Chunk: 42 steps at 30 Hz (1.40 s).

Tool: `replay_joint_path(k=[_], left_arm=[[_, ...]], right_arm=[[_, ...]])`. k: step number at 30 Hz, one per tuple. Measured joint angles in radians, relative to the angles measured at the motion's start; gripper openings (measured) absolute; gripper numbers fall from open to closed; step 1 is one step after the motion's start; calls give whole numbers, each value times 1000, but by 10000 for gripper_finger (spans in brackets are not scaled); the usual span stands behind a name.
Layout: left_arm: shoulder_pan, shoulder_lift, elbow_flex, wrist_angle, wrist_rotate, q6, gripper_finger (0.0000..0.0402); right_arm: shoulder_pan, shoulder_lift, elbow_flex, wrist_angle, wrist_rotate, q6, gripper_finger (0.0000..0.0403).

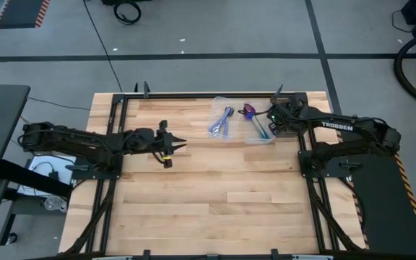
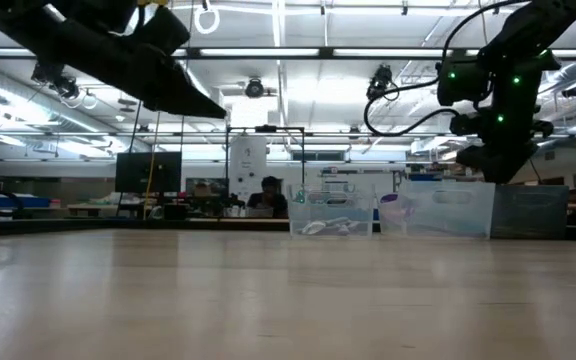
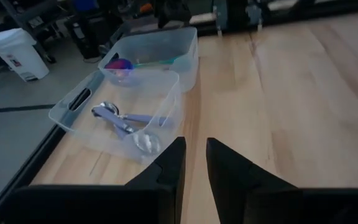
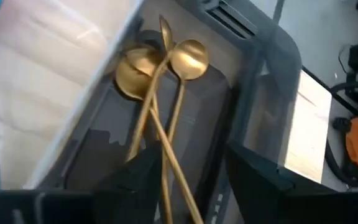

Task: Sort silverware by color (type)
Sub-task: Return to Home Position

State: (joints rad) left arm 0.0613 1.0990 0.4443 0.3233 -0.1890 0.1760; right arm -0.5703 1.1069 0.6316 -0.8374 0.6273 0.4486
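Our right claw [image 4: 194, 152] hangs apart and empty just above the gold spoons [image 4: 166, 81] crossed in the black bin [image 4: 207, 118]; the left claw [image 3: 195, 142], narrowly apart and empty, faces the silver spoons [image 3: 123, 118] and purple spoons [image 3: 120, 65] in clear bins [image 3: 73, 102] ahead. If we retreat low, we judge the right claw might snag a gold handle or the bin wall and spill them.

Grey taped floor [image 1: 266, 29], bright ceiling lights [image 2: 280, 100]

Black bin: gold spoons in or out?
In. Right wrist view shows the gold spoons lying crossed on the floor of the black bin, beneath the open right gripper.
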Motion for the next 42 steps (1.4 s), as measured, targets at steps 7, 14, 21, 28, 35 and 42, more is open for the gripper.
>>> replay_joint_path(k=[7, 14, 21, 28, 35, 42], left_arm=[[0, -134, -73, 18, 0, -69, 71], [15, -236, -191, 145, -6, -115, 71], [55, -336, -320, 240, -11, -208, 67], [53, -474, -378, 185, -21, -210, 40], [53, -633, -436, 117, -65, -213, 23], [53, -733, -436, 9, -77, -219, 22]], right_arm=[[88, -61, 35, 101, -35, -43, 193], [228, -88, -17, 542, -262, -248, 177], [227, -86, -202, 979, -508, -296, 166], [98, -168, -311, 1141, -668, -267, 156], [71, -412, -338, 1024, -650, -216, 130], [99, -610, -428, 987, -622, -191, 104]])
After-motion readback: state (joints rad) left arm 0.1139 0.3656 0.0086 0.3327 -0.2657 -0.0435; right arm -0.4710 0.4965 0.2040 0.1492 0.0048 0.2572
